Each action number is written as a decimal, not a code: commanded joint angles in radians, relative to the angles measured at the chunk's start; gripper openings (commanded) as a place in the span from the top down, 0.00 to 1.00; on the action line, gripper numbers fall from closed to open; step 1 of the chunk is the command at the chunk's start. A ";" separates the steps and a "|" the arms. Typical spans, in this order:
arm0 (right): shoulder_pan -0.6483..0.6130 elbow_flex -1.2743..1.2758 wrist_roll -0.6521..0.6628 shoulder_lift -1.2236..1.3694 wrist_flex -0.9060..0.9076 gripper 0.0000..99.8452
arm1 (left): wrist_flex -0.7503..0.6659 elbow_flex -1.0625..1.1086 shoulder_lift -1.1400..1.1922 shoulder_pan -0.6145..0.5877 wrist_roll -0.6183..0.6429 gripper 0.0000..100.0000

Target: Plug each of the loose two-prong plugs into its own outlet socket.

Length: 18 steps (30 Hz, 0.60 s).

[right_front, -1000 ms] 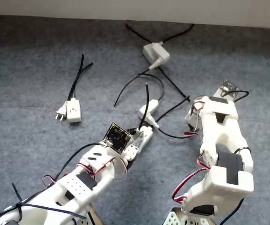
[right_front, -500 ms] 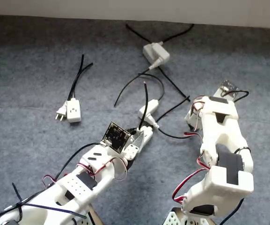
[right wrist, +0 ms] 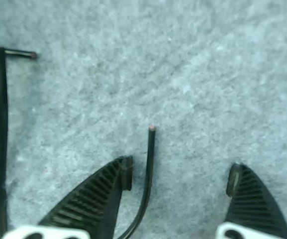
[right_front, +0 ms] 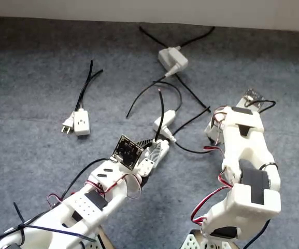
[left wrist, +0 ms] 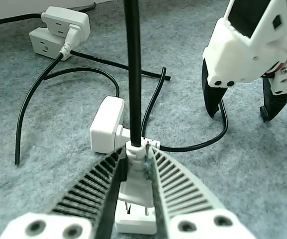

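The left jaws are clamped together on a white two-prong plug [left wrist: 136, 191], the ribbed fingers [left wrist: 91, 184] pressing its two flat sides. Its metal prongs show on the end that faces back toward the wrist. Its black cord [left wrist: 132, 74] stands straight up out of the other end, past the tips, and finishes in a cut end [right_front: 161, 92] in the air.

Just beyond the tips of the left jaws a white outlet socket [left wrist: 107, 127] lies on the grey, carpet-covered worktop [right_front: 35, 62], near the held plug but not joined to it. A black cord curves away from this socket [right_front: 162, 122] to a loose end on the carpet.

The right jaws are wide apart, tips down at the worktop, holding nothing. A thin black cord end [right wrist: 150, 149] lies between them, close beside one fingertip [right wrist: 126, 172] and well clear of the other.

Farther out, at the far edge of the worktop, a second white plug [left wrist: 68, 20] sits pushed into its outlet socket [left wrist: 41, 44].

Well off to the left arm's side, a third outlet socket [right_front: 81, 121] lies flat with a loose plug [right_front: 66, 127] right against it, prongs bare, and their black cords [right_front: 86, 83] trail away together.
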 commanded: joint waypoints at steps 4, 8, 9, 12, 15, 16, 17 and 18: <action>-0.010 0.002 0.017 -0.005 -0.028 0.70 | -0.029 0.007 -0.016 0.010 0.003 0.99; -0.010 0.002 0.017 -0.005 -0.028 0.70 | -0.031 0.005 -0.016 0.010 0.002 0.99; -0.010 0.002 0.017 -0.005 -0.028 0.70 | -0.031 0.005 -0.016 0.010 0.002 0.99; -0.010 0.002 0.017 -0.005 -0.028 0.70 | -0.068 0.007 -0.015 0.010 0.002 0.99; -0.010 0.001 0.017 -0.005 -0.028 0.70 | -0.110 0.004 0.031 0.010 0.003 0.99; -0.010 0.001 0.017 -0.005 -0.028 0.70 | -0.135 -0.004 0.059 0.010 0.002 0.99; -0.010 0.001 0.017 -0.005 -0.028 0.70 | -0.161 -0.013 0.096 0.010 0.002 0.99; -0.010 0.001 0.017 -0.005 -0.028 0.70 | -0.186 -0.019 0.136 0.007 0.002 0.99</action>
